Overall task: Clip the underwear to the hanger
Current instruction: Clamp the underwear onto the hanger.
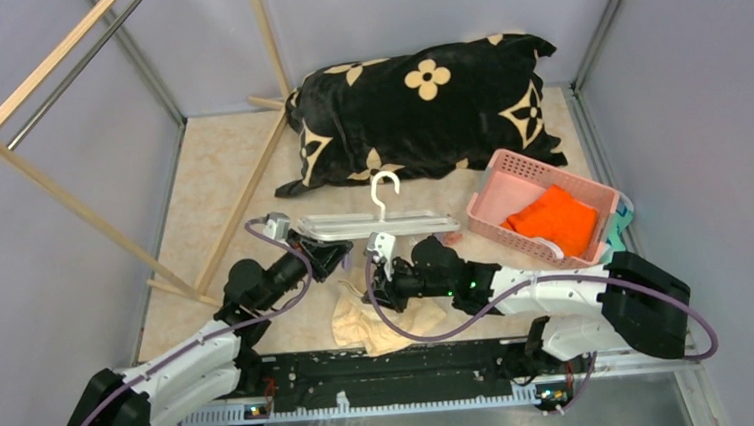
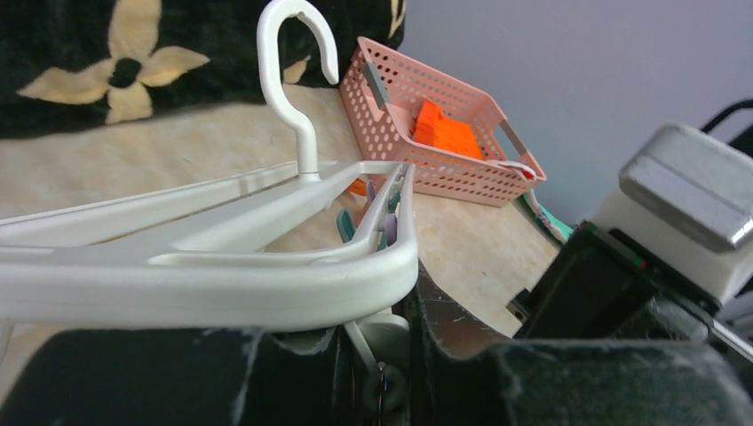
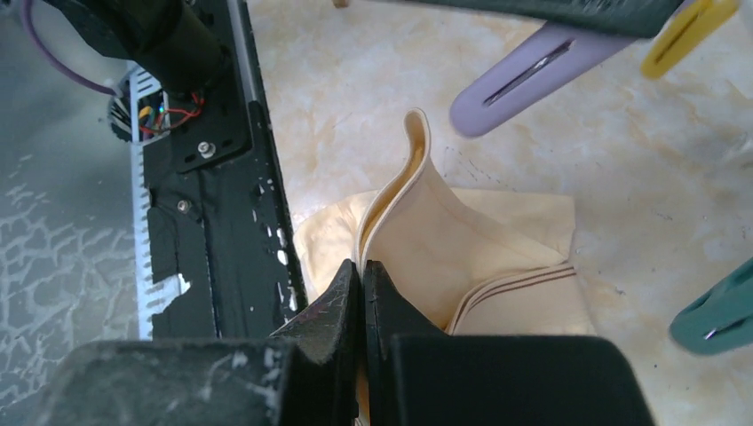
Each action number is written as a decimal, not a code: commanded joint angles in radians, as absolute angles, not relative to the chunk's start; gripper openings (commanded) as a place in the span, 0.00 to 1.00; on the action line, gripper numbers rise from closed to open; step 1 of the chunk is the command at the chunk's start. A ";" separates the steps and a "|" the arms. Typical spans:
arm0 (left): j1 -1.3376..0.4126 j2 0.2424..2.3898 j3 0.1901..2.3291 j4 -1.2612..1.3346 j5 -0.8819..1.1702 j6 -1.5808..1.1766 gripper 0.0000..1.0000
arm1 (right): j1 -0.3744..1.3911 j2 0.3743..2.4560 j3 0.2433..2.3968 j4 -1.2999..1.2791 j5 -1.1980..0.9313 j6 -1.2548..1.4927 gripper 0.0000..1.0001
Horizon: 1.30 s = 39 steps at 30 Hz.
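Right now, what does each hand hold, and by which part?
The left hand grips the hanger by one end of its frame; the right hand pinches the underwear at a hemmed edge.

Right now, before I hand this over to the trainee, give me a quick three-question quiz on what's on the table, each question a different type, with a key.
1. True or false: the orange cloth lies inside the pink basket.
2. What is the right hand shut on? A the orange cloth; B the underwear; C the pink basket.
3. Fill in: the hanger is held up off the table by the ___ hand.

Key: 1 true. 2 B. 3 left: the left hand grips the frame's end.
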State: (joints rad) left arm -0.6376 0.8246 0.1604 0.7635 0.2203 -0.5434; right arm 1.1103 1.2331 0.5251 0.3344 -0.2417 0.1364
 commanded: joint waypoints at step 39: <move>-0.625 0.996 0.010 1.190 0.383 -0.680 0.00 | 1.020 1.302 0.483 0.615 -0.435 0.158 0.00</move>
State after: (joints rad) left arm -0.6300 0.9493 0.0418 1.0618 0.3668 -0.6590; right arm 1.0283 1.2884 0.4969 0.4950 -0.4305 0.1036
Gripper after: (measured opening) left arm 0.252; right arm 0.014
